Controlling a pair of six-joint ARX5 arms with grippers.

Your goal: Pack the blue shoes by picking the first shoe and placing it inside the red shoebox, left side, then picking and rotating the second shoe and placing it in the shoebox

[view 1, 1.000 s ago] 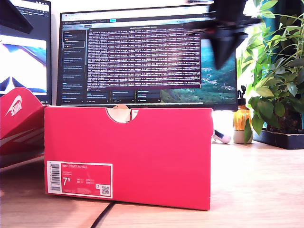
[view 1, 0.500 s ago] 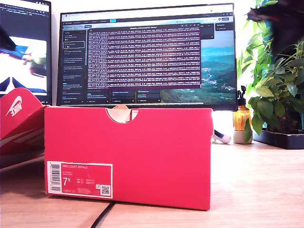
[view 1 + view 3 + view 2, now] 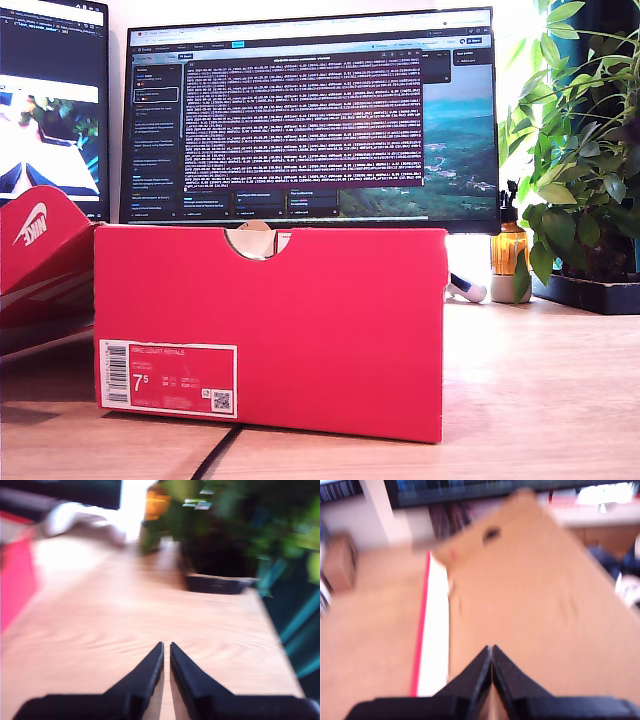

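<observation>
Here, nearest the exterior camera, the large bright red cardboard shoebox (image 3: 270, 330) stands on the light wooden desk (image 3: 540, 390), its end wall facing the lens with a half-round notch (image 3: 256, 240) cut in the top edge and a white "7.5" barcode label (image 3: 168, 378) low toward the exterior view's left. That wall blocks any look inside, so the pictures do not show whether a navy shoe lies in the box. A black cable (image 3: 212, 455) runs out from under it. Leaning at the exterior view's left edge is the red lid with a white swoosh (image 3: 32, 225). Neither arm shows in the exterior view. In the first wrist view, my first gripper (image 3: 491, 652) has its black fingers pressed together on nothing, above a blurred tan cardboard sheet (image 3: 530, 605) with a white and red edge beside it. In the second wrist view, my second gripper (image 3: 166, 650) has its fingers nearly touching, empty, over bare desk (image 3: 150, 615), with the red box wall (image 3: 15, 575) off to one side. Farther back stand an amber bottle (image 3: 508, 250), a leafy green potted plant in a dark tray (image 3: 580, 160), a wide monitor full of terminal text (image 3: 310, 120) and a second screen (image 3: 50, 100).
</observation>
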